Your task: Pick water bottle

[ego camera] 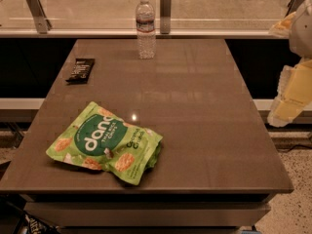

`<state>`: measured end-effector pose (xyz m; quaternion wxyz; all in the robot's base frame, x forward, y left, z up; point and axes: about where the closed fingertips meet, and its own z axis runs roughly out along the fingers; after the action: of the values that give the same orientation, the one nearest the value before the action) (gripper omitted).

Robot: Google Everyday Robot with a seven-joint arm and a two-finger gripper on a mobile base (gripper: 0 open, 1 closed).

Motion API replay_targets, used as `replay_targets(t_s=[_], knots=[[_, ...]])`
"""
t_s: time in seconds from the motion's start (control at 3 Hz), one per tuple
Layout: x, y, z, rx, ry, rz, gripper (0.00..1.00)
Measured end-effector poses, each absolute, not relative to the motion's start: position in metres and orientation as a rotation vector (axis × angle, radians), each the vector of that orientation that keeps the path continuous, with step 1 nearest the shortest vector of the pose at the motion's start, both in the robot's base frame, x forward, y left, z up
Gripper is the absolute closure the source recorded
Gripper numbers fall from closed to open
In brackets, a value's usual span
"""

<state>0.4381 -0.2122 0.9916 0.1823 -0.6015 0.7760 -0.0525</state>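
The water bottle (pixel 145 28) is small, clear and ribbed, with a white cap and a label band with a reddish stripe near its top. It stands upright at the far edge of the brown table (pixel 195 111), near the middle. My gripper (pixel 291 94) hangs at the right edge of the view, beyond the table's right side. It is well away from the bottle, to its right and nearer to the camera. It touches nothing that I can see.
A green chip bag (pixel 106 143) lies flat on the near left of the table. A small dark snack bar (pixel 81 69) lies near the left edge. A glass railing with metal posts (pixel 165 11) runs behind the table.
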Motion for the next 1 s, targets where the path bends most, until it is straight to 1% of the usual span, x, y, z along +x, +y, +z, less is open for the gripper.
replay_targets(t_s=[0.67,1.0], knots=[[0.448,-0.214,1.002,-1.673,2.179,-0.171,0.0],[0.47,-0.219,1.019,-1.591,2.167,-0.208,0.0]])
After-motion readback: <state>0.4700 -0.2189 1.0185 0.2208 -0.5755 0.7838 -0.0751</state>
